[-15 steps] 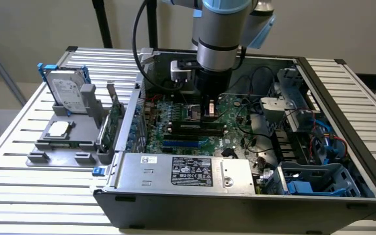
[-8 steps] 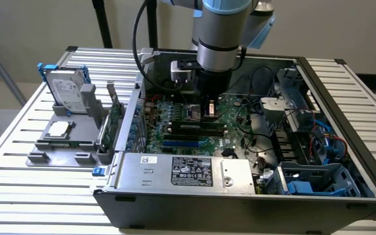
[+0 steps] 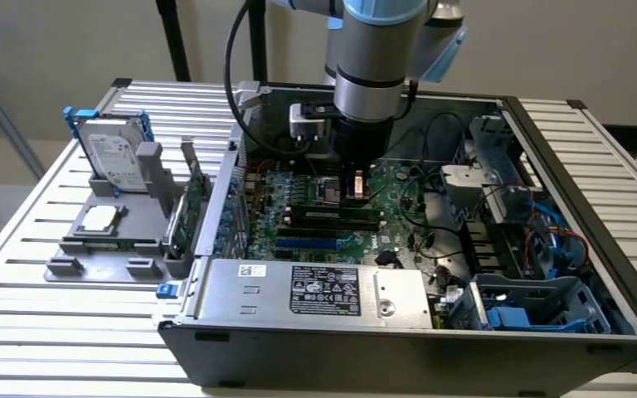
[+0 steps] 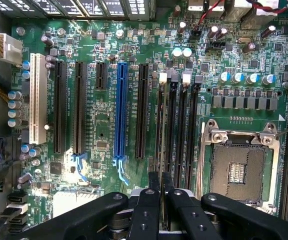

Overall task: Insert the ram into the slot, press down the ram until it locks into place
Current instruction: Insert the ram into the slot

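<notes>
Slatted grey metal is forming the tabletop (image 3: pixel 64 332), and an open computer case (image 3: pixel 407 348) is sitting on it with the arm reaching down inside.

From the wrist view, the end effector (image 4: pixel 160 182) is pinching its two black fingers (image 4: pixel 146 210) almost together on the thin top edge of the ram (image 4: pixel 160 130), close to one end of the stick. The ram is standing on edge along the slot (image 4: pixel 163 80), the outermost of four parallel black memory sockets (the one nearest the blue slot (image 4: pixel 120 110)). Whether it is sitting fully down in the slot, I cannot tell. The neighbouring memory sockets (image 4: pixel 184 130) are lying just beside it, and the square silver processor socket (image 4: pixel 239 170) is sitting beyond them on the green motherboard (image 4: pixel 101 125).

In the exterior view, the end effector (image 3: pixel 352 192) is hanging just above the ram (image 3: pixel 318 217), which is showing as a long dark stick across the middle of the board. A silver power supply box (image 3: pixel 318 286) is filling the near side of the case.

Toward the exterior view's left, a grey fixture (image 3: pixel 97 249) is resting on the tabletop beside the case, holding a hard drive (image 3: pixel 114 153) upright and a green expansion card (image 3: pixel 193 207) on edge.
</notes>
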### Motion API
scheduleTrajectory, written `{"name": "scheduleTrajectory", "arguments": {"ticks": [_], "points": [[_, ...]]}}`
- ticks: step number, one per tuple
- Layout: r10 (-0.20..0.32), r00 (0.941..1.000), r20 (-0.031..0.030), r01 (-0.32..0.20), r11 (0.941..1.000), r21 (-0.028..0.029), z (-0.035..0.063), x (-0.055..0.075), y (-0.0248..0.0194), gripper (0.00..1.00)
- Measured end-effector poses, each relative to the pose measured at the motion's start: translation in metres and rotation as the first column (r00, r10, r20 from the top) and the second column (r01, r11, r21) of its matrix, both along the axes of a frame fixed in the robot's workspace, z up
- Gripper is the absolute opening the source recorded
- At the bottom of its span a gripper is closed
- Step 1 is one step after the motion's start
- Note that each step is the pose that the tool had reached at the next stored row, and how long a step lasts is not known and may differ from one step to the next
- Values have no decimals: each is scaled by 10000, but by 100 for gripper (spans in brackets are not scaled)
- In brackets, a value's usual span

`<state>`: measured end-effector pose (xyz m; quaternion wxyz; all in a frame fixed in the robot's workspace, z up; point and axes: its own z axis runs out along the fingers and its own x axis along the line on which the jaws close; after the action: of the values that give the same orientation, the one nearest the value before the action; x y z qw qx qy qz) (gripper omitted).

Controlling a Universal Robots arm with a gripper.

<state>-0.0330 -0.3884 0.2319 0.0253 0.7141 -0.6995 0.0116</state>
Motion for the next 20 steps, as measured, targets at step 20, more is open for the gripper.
{"name": "scheduleTrajectory", "arguments": {"ticks": [20], "points": [[-20,10000,-1,20,10000,0,-56,0,-4,13]]}}
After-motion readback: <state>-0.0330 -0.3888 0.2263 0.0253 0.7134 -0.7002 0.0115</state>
